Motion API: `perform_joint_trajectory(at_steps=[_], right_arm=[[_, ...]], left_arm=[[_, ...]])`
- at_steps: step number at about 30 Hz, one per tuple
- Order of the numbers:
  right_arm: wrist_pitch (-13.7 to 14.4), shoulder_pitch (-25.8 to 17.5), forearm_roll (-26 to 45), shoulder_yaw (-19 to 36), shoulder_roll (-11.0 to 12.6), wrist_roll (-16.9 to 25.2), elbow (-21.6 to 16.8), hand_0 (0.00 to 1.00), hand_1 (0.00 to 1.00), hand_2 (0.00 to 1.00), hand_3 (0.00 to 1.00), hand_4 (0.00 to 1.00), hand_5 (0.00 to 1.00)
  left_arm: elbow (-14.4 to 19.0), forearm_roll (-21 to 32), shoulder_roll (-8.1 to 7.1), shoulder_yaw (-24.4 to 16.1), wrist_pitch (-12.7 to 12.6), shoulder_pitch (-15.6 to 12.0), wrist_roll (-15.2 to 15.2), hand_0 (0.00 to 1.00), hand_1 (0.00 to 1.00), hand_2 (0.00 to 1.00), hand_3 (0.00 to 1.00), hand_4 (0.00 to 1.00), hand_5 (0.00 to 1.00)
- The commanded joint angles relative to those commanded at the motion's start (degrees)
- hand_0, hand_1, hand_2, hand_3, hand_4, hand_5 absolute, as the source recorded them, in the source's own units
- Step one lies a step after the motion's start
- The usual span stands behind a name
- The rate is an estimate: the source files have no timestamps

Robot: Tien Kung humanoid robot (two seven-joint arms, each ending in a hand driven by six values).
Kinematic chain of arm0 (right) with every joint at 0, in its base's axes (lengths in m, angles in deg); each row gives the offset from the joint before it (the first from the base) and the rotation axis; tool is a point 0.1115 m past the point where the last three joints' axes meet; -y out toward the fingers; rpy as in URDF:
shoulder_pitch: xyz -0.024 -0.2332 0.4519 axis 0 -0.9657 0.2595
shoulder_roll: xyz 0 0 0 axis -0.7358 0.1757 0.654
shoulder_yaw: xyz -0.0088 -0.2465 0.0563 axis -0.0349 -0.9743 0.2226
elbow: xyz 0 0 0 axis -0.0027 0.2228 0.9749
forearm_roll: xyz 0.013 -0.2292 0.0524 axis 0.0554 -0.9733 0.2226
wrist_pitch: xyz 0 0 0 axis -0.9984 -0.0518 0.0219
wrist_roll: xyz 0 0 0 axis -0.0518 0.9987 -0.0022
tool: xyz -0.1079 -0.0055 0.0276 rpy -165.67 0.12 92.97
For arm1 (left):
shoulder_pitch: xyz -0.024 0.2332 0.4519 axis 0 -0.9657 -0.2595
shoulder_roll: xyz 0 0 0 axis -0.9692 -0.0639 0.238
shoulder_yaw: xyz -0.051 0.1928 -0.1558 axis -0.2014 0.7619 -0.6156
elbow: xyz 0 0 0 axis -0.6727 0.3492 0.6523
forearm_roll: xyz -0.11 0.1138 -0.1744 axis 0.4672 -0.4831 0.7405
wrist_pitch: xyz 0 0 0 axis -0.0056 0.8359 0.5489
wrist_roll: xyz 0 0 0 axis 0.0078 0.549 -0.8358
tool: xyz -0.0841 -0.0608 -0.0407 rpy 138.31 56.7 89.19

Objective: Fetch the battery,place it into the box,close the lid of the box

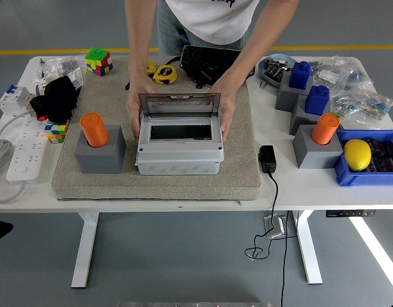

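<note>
Grey box (pixel 179 151), person's hands (pixel 136 109) gripping it, beside orange cylinder (pixel 93 129).

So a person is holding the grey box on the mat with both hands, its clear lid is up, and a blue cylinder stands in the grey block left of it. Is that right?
Not quite. In the head view the cylinder in the grey block left of the box is orange, not blue. The rest holds: the person's hands grip the box's sides on the mat, and its clear lid is up.
</note>
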Motion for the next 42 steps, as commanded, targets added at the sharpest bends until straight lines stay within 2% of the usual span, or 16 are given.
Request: perform_joint_trajectory(at_steps=[42], right_arm=[[-0.1,0.1,0.3,0.0,-0.1,0.2,0.0,0.884,0.806,0.747,0.778,0.998,0.998]], left_arm=[[0.1,0.0,-0.20,0.1,0.0,0.1,0.2,0.822,0.826,0.781,0.780,0.998,0.935]])
